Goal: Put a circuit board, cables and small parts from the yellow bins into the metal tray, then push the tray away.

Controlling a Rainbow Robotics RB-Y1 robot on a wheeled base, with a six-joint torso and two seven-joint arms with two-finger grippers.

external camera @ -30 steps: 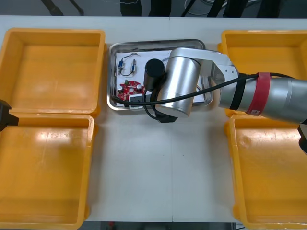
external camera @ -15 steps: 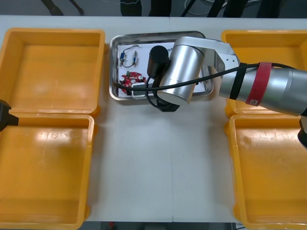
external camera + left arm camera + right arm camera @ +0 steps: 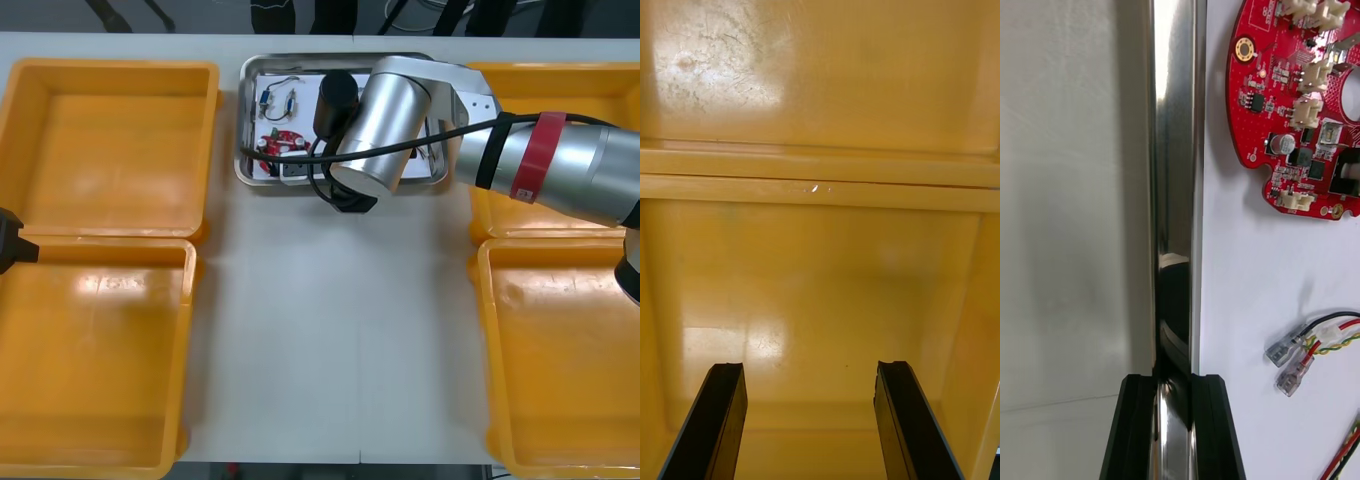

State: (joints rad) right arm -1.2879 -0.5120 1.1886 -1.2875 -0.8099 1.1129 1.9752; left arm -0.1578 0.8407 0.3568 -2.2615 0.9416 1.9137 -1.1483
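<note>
Loading looks finished; the push is under way. The metal tray [image 3: 243, 125] lies near the far edge of the tabletop [image 3: 330, 330], between the far pair of yellow bins [image 3: 205, 150], whose floors look bare. Inside, on the white liner: a round red circuit board [image 3: 1300, 112], a red and yellow cable [image 3: 1330, 334] with clear connectors just beside it, and a twisted blue and white cable [image 3: 278, 100] farther in. I cannot tell whether small parts are in, since the right arm covers much of the tray. The right gripper [image 3: 1174, 382] pinches the tray's near rim, one black finger on each side of the shiny wall. The left gripper [image 3: 809, 375] is parked over a left-side bin, fingers spread, holding nothing. Versus one second ago: the tray has slid steadily away from the robot and a little to the robot's right, contents riding along in place, and the right arm has advanced with it. The left arm is unchanged. Remaining, by my judgement: release the rim and withdraw.
</note>
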